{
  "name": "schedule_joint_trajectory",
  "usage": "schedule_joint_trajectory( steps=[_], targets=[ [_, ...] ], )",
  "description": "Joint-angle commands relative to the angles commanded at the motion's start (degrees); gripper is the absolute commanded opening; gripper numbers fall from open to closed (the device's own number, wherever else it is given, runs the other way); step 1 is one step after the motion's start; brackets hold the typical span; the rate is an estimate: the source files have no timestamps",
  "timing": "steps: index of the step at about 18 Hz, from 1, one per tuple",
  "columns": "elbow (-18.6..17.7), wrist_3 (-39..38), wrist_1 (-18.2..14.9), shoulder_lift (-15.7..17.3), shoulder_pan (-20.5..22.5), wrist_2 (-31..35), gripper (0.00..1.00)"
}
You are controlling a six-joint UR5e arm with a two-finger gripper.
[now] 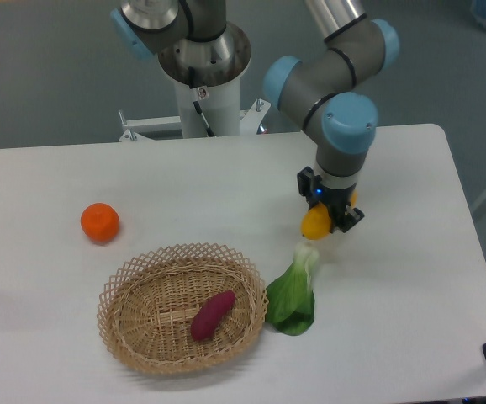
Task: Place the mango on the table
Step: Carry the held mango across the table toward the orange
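1. Task progress: the mango (316, 224) is out of the wicker basket (142, 337) and is sitting in the grip of the pincer (330, 218), so the pickup and the carry-out appear complete. The placement itself is not yet done; lowering and release are remaining.
2. Location of the mango: it is hanging over the tabletop (411, 286), at about 1 o'clock from the basket and just at 12 o'clock of the bok choy (293, 296). Whether its underside is touching the tabletop cannot be determined from this view; it is judged to be slightly above it.
3. Pincer state: the fingers are clamping the mango, with the yellow-orange body showing between and below them.
4. Arm pose: the wrist is pointing straight down, with the forearm running up toward 12 o'clock and out of the top edge of the view.
5. Other items: the orange (100, 222) is lying at about 10 o'clock from the basket, well apart from the pincer. The purple sweet potato (213, 315) is lying inside the basket.
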Motion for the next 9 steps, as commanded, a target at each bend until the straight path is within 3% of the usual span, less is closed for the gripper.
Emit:
schedule_joint_trajectory(
  steps=[4, 9],
  targets=[
    [-3.6, -0.2, 0.0, 1.8, -4.7, 2.9, 0.34],
    [-5.5, -0.3, 0.1, 2.6, -6.5, 3.4, 0.35]
  ],
)
